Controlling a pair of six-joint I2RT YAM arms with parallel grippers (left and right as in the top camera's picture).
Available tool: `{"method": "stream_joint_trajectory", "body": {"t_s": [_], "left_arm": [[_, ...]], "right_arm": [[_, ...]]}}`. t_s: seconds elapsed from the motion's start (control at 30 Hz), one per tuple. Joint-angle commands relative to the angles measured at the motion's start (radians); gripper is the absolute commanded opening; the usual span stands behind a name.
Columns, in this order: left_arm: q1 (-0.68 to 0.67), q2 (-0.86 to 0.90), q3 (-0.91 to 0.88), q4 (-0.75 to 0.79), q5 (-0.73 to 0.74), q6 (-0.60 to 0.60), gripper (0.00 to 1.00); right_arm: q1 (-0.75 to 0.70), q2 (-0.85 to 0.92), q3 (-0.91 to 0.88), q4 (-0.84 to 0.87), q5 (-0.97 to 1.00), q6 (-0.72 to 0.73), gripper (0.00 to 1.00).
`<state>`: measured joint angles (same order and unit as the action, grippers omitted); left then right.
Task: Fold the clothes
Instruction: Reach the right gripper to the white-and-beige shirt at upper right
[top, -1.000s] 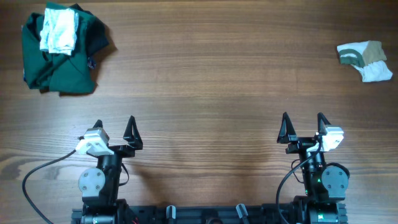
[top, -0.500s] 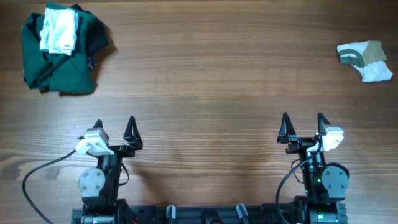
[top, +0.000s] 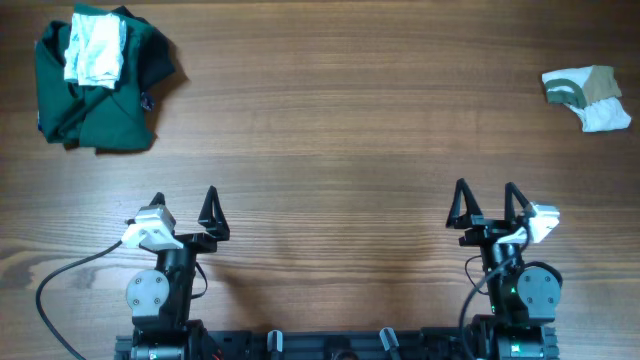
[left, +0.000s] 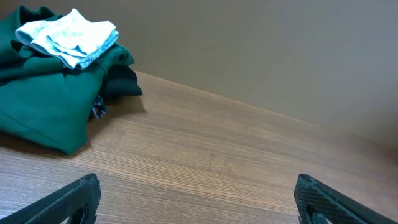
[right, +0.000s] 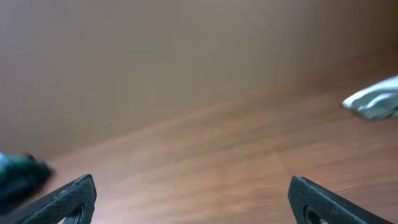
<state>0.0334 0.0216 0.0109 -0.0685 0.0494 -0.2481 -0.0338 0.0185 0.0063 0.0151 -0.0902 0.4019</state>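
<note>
Left claw (top: 184, 195) agape over wooden table (top: 330, 130)

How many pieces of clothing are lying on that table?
3. A large dark green garment at the far left, a whitish cloth on top of it, a small cream-and-tan garment at the far right. More may hide under the green one.

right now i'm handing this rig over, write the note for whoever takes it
Left gripper: open, empty, at the near left of the table.
Right gripper: open, empty, at the near right.
Small white and tan garment: crumpled at the far right, nearer the right gripper, with nothing touching it.
Dark green garment with a whitish folded cloth on top: far left, not this job.
Done: nothing yet.
Left: pick up the small garment, spread it flat and fold it.
</note>
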Motion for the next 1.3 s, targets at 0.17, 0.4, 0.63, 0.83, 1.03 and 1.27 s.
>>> {"method": "stream_joint_trajectory", "body": {"t_s": [0.17,0.4,0.63,0.83,1.03,1.27], "left_arm": [[0.006,0.004,-0.005,-0.007,-0.01,0.006,1.0],[0.006,0.004,-0.005,-0.007,-0.01,0.006,1.0],[0.006,0.004,-0.005,-0.007,-0.01,0.005,1.0],[0.006,0.004,-0.005,-0.006,-0.01,0.006,1.0],[0.006,0.004,-0.005,-0.006,-0.01,0.005,1.0],[0.006,0.004,-0.005,-0.007,-0.01,0.006,0.99]], "right_arm": [[0.002,0.005,0.076,0.213,-0.09,0.037,1.0],[0.002,0.381,0.446,-0.039,0.311,-0.158,1.0],[-0.112,1.01,0.874,-0.187,0.422,-0.215,1.0],[-0.327,1.498,1.269,-0.376,0.119,-0.216,1.0],[-0.42,1.717,1.291,-0.21,0.049,-0.14,1.0],[-0.454,1.918,1.291,-0.039,0.089,-0.053,0.99]]}}
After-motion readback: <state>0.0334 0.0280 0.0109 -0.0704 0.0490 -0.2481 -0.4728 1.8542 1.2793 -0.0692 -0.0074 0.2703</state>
